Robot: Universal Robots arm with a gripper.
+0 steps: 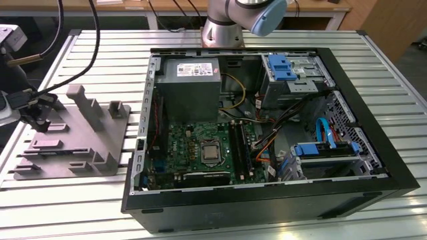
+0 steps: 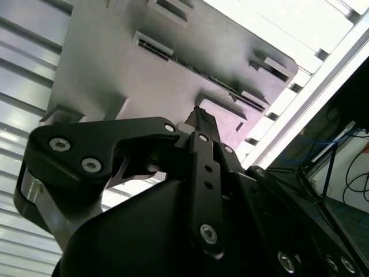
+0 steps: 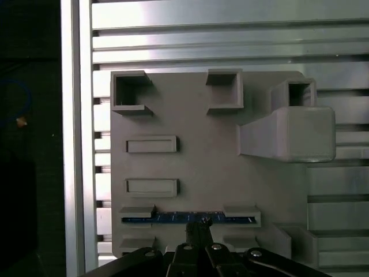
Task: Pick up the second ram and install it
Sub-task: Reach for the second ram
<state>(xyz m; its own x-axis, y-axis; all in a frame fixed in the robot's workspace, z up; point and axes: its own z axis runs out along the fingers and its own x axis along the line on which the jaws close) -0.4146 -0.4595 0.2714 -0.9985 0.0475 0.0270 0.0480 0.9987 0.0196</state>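
- One second ram (image 3: 187, 218) sits in a slot of the gray fixture (image 3: 202, 167), at the computer case's (image 1: 267, 205) nine o'clock.
- Tool (image 3: 199, 227) above it, apparently closed narrow, holding nothing.

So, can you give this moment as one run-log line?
gripper: above second ram, no contact yet | second ram: edge-up in gray holder slot | computer case: open
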